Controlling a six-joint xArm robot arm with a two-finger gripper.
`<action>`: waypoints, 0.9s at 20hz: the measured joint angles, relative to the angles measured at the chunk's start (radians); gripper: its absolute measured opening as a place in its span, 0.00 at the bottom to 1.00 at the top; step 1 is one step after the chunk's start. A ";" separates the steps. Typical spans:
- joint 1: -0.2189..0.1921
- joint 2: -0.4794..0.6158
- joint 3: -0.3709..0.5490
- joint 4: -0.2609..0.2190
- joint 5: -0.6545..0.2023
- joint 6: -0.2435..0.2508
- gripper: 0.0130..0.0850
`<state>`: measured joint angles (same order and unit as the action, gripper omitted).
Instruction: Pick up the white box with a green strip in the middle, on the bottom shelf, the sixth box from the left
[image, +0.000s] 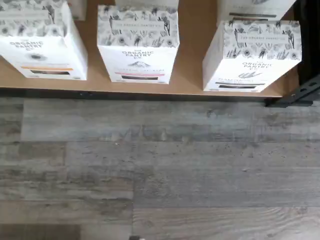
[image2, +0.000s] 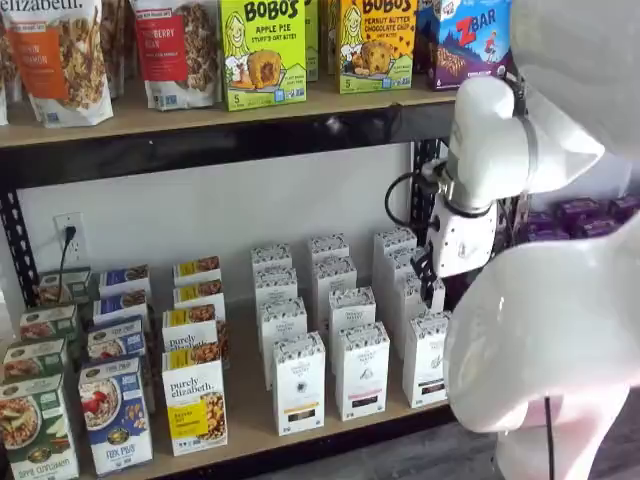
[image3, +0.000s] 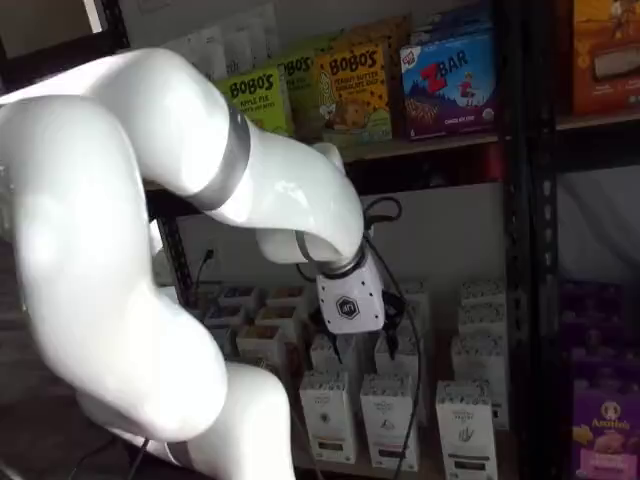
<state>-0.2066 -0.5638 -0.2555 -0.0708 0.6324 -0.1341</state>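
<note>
The gripper is hanging in front of the rack, above the grey plank floor. Its white body is showing in both shelf views, and its black fingers are standing wide apart. Beyond the black front rail, the bottom shelf is carrying a near row of three matching cartons. The white box is standing at the right end of that row, with the pink-banded carton to its left and the black rack bracket close on its right. It is standing upright, its long axis running vertically, its speckled top facing up and its green-banded front facing outward toward the arm. A further carton is probably sitting close behind it. Likely faults: a finger is striking the bracket, closing on the pink-banded lookalike, or pushing high on this tall, narrow carton and tipping it backward into the row behind.
</note>
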 joint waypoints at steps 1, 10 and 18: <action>0.000 0.035 -0.003 -0.011 -0.024 0.008 1.00; -0.033 0.373 -0.075 -0.105 -0.221 0.065 1.00; -0.067 0.623 -0.149 -0.156 -0.430 0.090 1.00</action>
<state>-0.2732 0.0590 -0.4042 -0.2265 0.2025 -0.0438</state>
